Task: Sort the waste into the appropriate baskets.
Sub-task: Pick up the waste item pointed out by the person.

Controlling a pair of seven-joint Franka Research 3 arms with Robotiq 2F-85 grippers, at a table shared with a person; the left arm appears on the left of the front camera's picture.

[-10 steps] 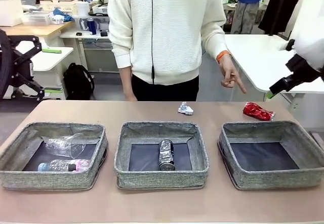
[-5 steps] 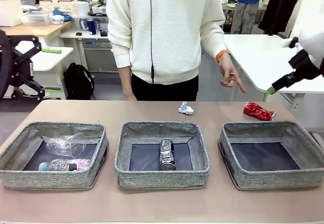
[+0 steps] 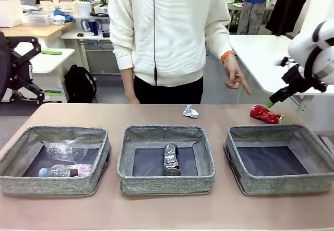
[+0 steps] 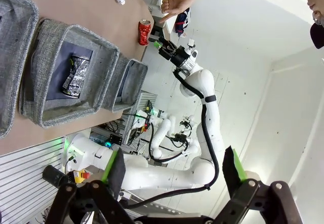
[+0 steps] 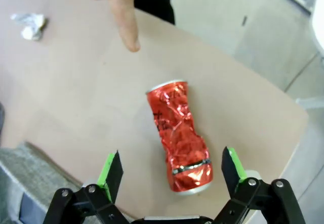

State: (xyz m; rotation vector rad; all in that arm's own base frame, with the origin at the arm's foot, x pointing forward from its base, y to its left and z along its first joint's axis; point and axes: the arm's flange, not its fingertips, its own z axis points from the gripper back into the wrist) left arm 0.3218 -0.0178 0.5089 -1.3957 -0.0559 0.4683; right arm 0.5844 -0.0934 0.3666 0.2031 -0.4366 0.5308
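Three pieces of waste lie in baskets on the bench (image 3: 167, 213): the clear plastic cup (image 3: 68, 148) and clear plastic bottle (image 3: 62, 171) in the left basket (image 3: 52, 183), the crushed dark blue-silver can (image 3: 171, 159) in the middle basket (image 3: 166, 183). The crushed red can (image 3: 265, 114) lies on its side on the bare bench just behind the right basket (image 3: 282, 183), the crumpled white paper wad (image 3: 190, 111) lies behind the middle basket, and the person's hand (image 3: 236, 78) points a finger down toward the red can. The right gripper (image 5: 172, 166) hangs above the red can, jaws spread wide and holding nothing, while the left gripper (image 4: 173, 168), likewise spread and empty, hangs well apart from the baskets.
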